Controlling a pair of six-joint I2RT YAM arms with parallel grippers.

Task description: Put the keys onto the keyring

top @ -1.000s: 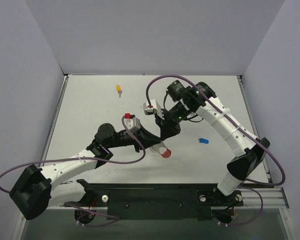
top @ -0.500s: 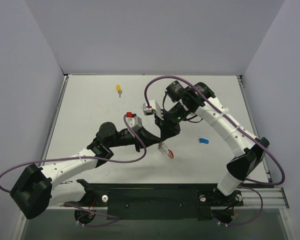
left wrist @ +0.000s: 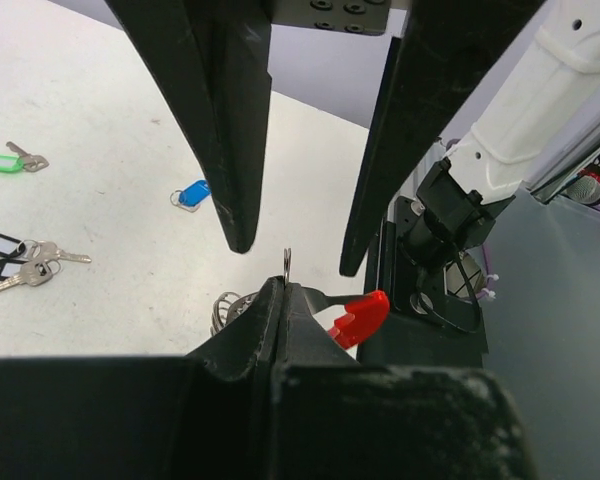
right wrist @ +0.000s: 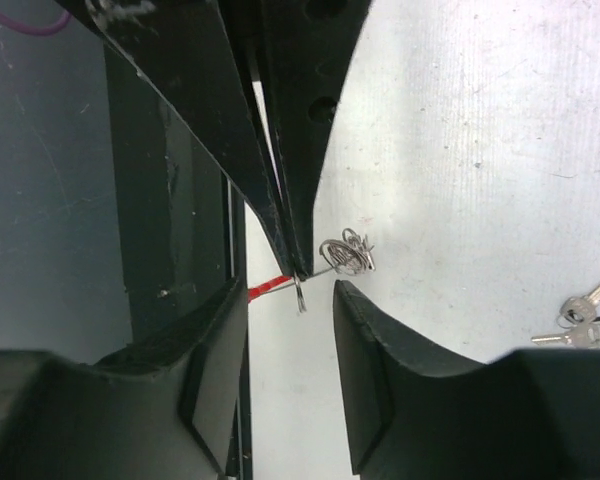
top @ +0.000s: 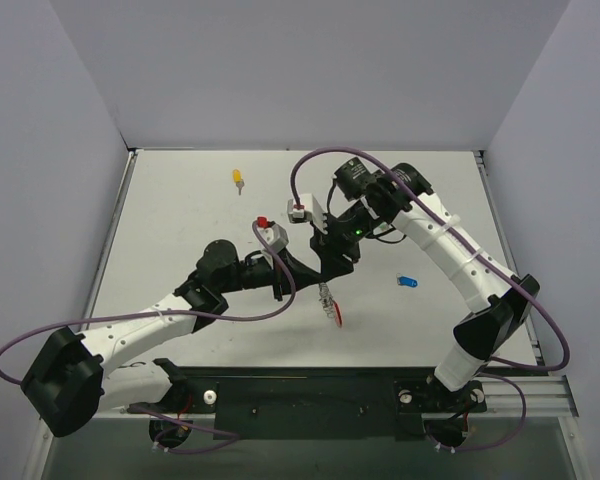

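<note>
My left gripper [left wrist: 282, 286] is shut on the keyring [left wrist: 360, 315], pinching its thin silver loop edge-on. The red arc sticks out to the right and silver coils dangle on the left. In the top view the keyring [top: 328, 304] hangs just above the table's middle, below the left gripper [top: 320, 286]. My right gripper [right wrist: 291, 290] stands open, its fingers straddling the loop [right wrist: 298, 294] without touching it. The blue key [top: 407, 282] lies on the table to the right. A yellow key [top: 238, 178] lies far back left. Green [left wrist: 0, 162] and black [left wrist: 8, 254] keys show in the left wrist view.
The right arm [top: 450, 250] arches over the table's right side, and its purple cable [top: 310, 165] loops above the grippers. The black base rail [top: 310, 390] runs along the near edge. Grey walls enclose the table on three sides.
The right gripper has opened and let go of the keyring. The left gripper closed on it, and the ring has turned from lying flat to hanging edge-on.
</note>
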